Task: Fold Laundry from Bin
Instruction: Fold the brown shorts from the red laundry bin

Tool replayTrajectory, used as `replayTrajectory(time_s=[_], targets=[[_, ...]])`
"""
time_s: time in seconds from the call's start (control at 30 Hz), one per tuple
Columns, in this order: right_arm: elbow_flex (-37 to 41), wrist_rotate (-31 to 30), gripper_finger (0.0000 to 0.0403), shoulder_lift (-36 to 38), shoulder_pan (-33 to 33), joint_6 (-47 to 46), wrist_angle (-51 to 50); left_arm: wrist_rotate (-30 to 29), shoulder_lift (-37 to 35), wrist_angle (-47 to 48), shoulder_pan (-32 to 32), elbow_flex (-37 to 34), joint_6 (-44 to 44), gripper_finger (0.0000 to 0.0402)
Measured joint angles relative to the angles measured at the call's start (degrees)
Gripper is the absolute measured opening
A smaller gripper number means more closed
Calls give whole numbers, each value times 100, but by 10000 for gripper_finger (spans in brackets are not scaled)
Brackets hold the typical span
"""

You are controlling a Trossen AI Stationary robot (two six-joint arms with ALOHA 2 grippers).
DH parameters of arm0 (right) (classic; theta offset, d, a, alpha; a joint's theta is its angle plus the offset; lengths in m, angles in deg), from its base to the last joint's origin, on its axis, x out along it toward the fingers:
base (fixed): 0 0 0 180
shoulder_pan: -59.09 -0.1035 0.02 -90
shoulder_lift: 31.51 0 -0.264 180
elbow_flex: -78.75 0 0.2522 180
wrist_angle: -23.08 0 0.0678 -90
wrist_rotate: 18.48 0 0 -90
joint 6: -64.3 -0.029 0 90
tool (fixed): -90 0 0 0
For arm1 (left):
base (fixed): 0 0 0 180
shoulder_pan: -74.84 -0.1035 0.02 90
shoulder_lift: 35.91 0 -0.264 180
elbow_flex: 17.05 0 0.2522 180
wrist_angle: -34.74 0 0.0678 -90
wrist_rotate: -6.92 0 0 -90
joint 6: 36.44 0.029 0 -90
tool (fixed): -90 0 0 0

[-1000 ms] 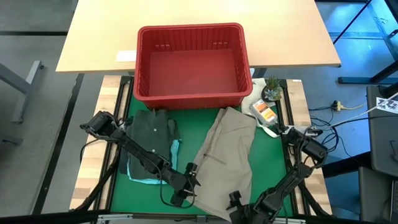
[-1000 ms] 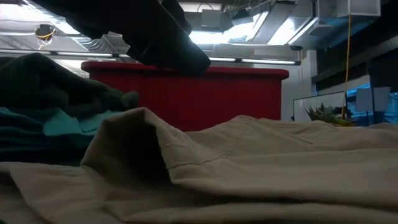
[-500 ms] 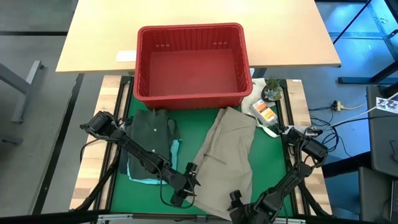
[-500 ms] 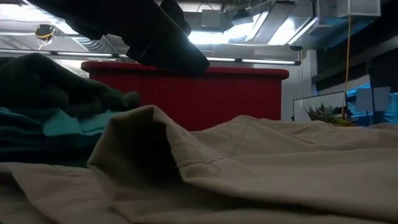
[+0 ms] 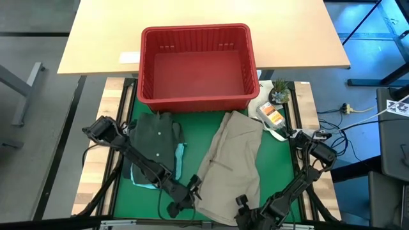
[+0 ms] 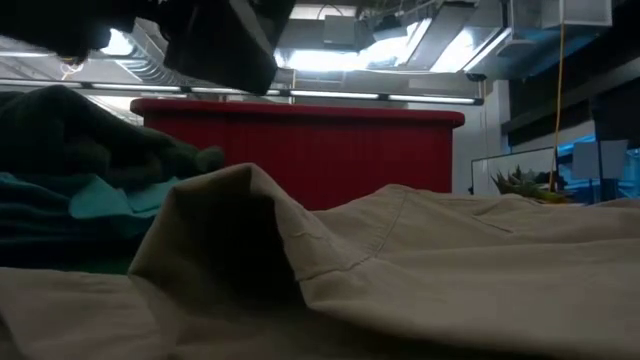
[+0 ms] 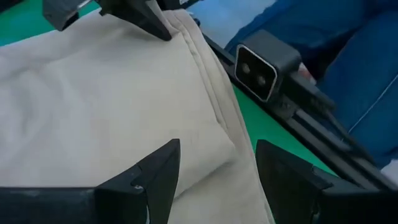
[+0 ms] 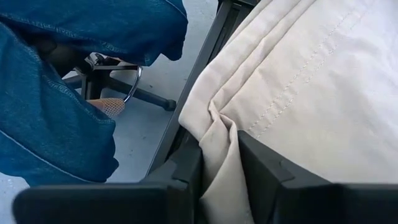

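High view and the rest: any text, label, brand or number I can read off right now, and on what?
None can be read.
White label on the wooden table: any print is too small.
Orange and white packet beside the small plant: markings blurred.
Black and white marker at the right edge: a pattern, no words.
Bin and beige garment: no lettering visible.

red bin (image 5: pixel 198 64), beige garment (image 5: pixel 233 163), seemingly olive garment (image 5: pixel 153 134)

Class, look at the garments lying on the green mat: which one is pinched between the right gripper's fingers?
The beige-tan garment: the right gripper pinches a fold at its near edge. The dark olive green garment lies apart, ungripped.
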Motion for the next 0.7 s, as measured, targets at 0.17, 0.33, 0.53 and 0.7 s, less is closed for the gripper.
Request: replayTrajectory(time_s=[0.17,0.33,0.53,0.7], targets=[[2,0,89,-4,0,-11,14,-61,3,305,134,2,336,206],[2,3,89,-7,0,-377,24,-210,8,784,265,2,386,206],[2,9,89,-9,0,-468,35,-300,8,1011,381,2,396,206],[3,0,89,-9,0,-472,42,-317,181,1039,361,2,397,206]])
